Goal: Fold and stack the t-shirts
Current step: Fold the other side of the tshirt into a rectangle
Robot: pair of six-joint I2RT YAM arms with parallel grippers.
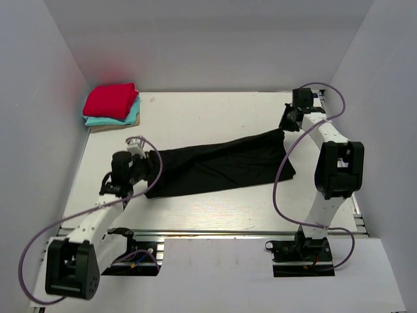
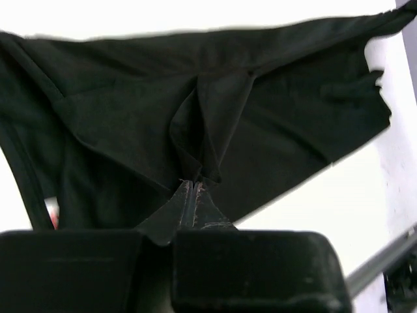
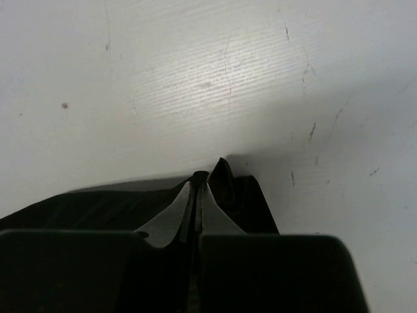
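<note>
A large black t-shirt (image 1: 218,164) is stretched in a long band across the middle of the table. My left gripper (image 1: 151,161) is shut on its left end; in the left wrist view the cloth (image 2: 215,117) bunches into folds right at the closed tips (image 2: 192,184). My right gripper (image 1: 284,126) is shut on the far right corner, where a pinch of black cloth (image 3: 225,179) pokes out past the tips (image 3: 199,177). A stack of folded t-shirts sits at the far left corner: red (image 1: 111,100) on top, teal (image 1: 130,117) under it, tan (image 1: 107,128) at the bottom.
White walls close in the table on the left, back and right. A metal rail (image 1: 215,231) runs along the near edge in front of both arm bases. Purple cables loop from each arm.
</note>
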